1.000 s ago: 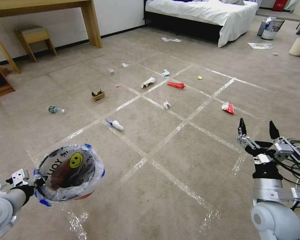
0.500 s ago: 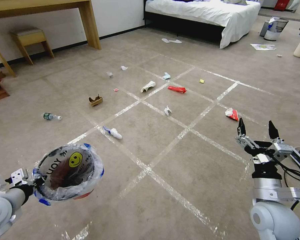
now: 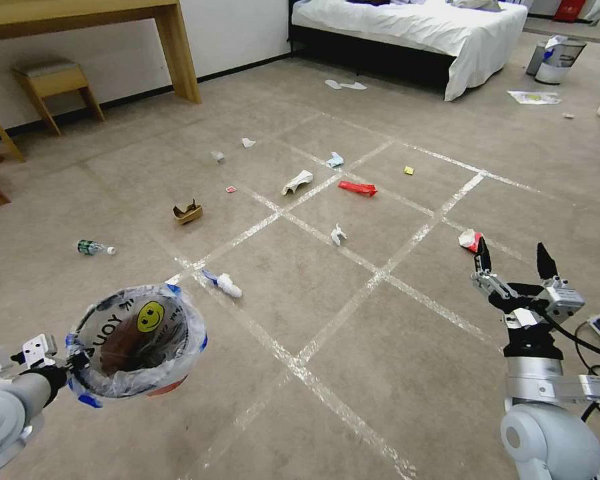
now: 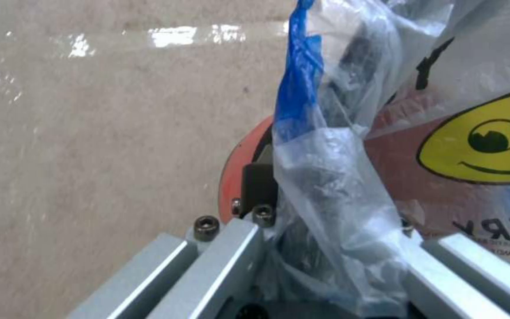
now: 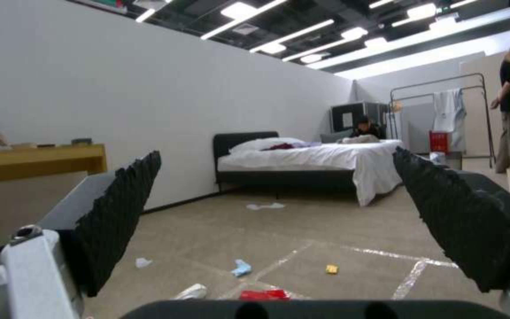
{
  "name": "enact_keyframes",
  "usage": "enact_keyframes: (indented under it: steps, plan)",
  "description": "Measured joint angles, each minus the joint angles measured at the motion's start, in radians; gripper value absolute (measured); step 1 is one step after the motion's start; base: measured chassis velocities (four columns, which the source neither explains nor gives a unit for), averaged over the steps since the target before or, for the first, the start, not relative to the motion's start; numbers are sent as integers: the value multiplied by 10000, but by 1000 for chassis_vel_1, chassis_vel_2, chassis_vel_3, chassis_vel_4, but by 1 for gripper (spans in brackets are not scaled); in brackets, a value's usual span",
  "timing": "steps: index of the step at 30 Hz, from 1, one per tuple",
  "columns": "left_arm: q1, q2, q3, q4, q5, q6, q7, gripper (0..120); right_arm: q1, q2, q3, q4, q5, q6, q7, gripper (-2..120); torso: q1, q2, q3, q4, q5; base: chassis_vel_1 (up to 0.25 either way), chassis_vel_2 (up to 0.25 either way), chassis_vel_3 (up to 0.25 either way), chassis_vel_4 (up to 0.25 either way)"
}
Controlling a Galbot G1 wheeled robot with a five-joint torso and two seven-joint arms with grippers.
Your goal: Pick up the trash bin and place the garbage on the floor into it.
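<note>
Rolling forward over the taped floor, the robot has drawn nearer the garbage; its left gripper holds the trash bin by the rim, while its right gripper waits wide open, collection seemingly next.

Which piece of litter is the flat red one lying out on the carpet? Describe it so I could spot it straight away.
Start at the white bed and come toward the robot across the floor to the tape grid. The red wrapper lies flat just past a tape crossing, beside a crumpled white paper. It is long, thin and all red, unlike the red-and-white wad by the right gripper.
</note>
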Motion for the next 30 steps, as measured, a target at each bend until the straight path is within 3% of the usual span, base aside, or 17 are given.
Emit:
enact_keyframes:
  steps: [30]
  plan:
    - [55,90,-64,9,-9,6,55,0,-128,76,22,87,-82,0,12,100,-1,0,0,-1,-2,-137,141,141,-144]
